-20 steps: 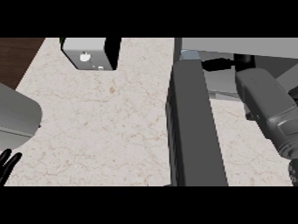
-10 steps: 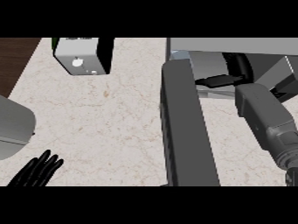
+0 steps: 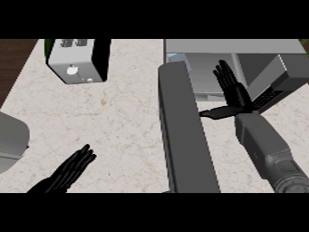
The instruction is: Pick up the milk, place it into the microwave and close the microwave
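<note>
Both your hands are flat-fingered and hold nothing: the right hand (image 3: pixel 232 90) draws back out of the open microwave (image 3: pixel 250 50) beside its door (image 3: pixel 183 131), seemingly after release, and the left hand (image 3: pixel 66 174) moves right, low over the counter (image 3: pixel 110 118).

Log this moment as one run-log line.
right hand: open, at microwave opening | left hand: open, low left | microwave door: open | milk: not seen | toaster: back left

On the pale tabletop (image 3: pixel 117 118), the right hand (image 3: pixel 234 93) draws back out of the open microwave (image 3: pixel 250 59) beside its door (image 3: pixel 187 136), while the left hand (image 3: pixel 66 174) moves open over the front of the counter.
</note>
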